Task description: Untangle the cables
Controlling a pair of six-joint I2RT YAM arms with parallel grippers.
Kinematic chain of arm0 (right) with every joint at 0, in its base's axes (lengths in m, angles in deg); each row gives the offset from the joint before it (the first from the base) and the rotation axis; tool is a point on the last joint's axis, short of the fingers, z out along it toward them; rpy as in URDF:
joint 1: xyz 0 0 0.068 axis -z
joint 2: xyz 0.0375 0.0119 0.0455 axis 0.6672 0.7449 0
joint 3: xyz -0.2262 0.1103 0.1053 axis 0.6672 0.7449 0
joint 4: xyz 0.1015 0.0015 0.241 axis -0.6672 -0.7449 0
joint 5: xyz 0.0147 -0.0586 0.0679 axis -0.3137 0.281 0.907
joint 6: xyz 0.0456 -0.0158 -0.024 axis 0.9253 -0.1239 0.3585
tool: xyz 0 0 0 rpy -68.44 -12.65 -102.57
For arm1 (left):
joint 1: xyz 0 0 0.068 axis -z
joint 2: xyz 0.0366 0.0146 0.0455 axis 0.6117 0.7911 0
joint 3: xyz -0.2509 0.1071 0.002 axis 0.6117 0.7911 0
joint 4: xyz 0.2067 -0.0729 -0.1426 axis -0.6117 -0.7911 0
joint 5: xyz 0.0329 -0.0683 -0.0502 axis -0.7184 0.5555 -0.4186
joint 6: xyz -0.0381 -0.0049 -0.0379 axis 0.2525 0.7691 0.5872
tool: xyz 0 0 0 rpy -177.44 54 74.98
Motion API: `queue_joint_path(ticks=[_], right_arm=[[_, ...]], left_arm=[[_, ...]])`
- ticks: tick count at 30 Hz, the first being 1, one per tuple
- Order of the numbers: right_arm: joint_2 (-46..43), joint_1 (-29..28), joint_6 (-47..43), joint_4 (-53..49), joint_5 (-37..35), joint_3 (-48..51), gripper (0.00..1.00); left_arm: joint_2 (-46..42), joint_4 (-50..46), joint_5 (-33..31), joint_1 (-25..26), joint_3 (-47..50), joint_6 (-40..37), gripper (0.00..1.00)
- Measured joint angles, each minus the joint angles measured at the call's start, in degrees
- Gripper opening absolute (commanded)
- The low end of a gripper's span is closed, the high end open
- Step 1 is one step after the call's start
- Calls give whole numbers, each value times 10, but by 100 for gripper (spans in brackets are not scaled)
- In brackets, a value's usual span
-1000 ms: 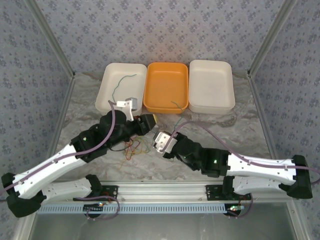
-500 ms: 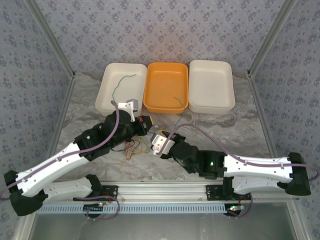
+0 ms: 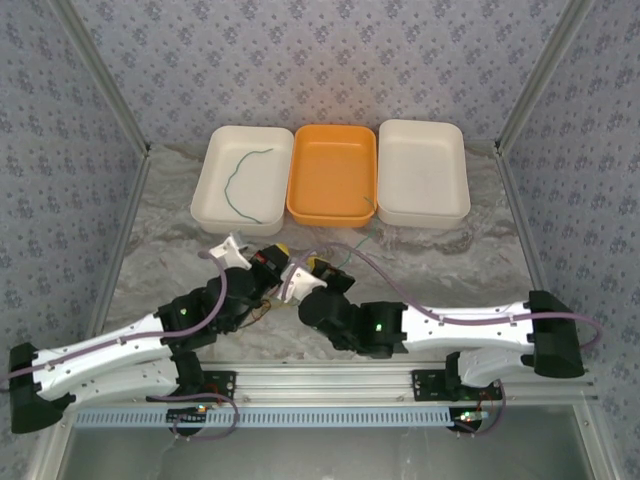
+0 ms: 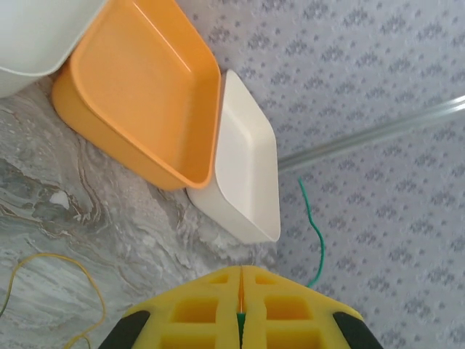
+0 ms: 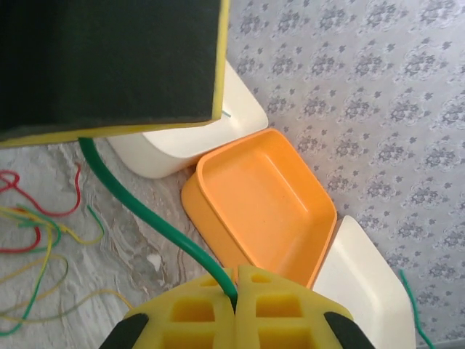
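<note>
Left end effector (image 4: 241, 280) is clamped shut on a green cable (image 4: 314, 229), whose free end rises away to the far right. Right end effector (image 5: 236, 280), just beside it over the near middle of the worktop (image 3: 450, 270), is likewise closed on a green strand (image 5: 156, 224) that runs under the left one's pad (image 5: 109, 65). Both probably hold the same cable, though I cannot be sure. The other cables lie as a loose tangle (image 5: 33, 222) of red, yellow and green on the worktop, near and slightly left of the middle, and another green wire (image 3: 240, 180) rests in the far-left cream tray (image 3: 215, 150). With the two end effectors so close, a careless pull could knock them together. If they draw apart along one strand, it may go taut and slip out of the pads, or tighten a knot and drag the whole tangle. The free end could also snag on the orange tray (image 3: 335, 130).
</note>
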Motion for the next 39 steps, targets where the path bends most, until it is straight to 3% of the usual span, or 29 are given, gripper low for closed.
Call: queue_joint_path(ticks=[8, 9, 11, 14, 17, 20, 23, 28, 34, 39], right_arm=[[5, -21, -33, 80, 12, 10, 0], [5, -19, -34, 82, 16, 10, 0], [3, -16, -32, 71, 26, 10, 0], [-7, 9, -11, 14, 41, 8, 0], [-33, 47, 32, -51, 99, -3, 0], [-79, 110, 95, -101, 200, -23, 0], [-120, 192, 169, -122, 309, -52, 0], [-153, 333, 314, -132, 498, -85, 0], [-143, 424, 499, -143, 658, -108, 0], [-136, 443, 607, -145, 722, -115, 0]], left_arm=[[-33, -110, -48, 18, -47, 89, 0], [-34, -115, -48, 18, -48, 93, 6], [-34, -120, -49, 16, -47, 91, 40], [-48, -103, -52, -1, -48, 45, 82], [-56, -83, -29, -6, -72, -37, 94], [-53, -80, -3, -6, -125, -117, 89], [-54, -65, 16, -6, -141, -187, 74], [-20, -37, 94, -9, -138, -308, 58], [106, 2, 197, -9, -131, -424, 62], [158, 44, 241, -9, -115, -489, 71]])
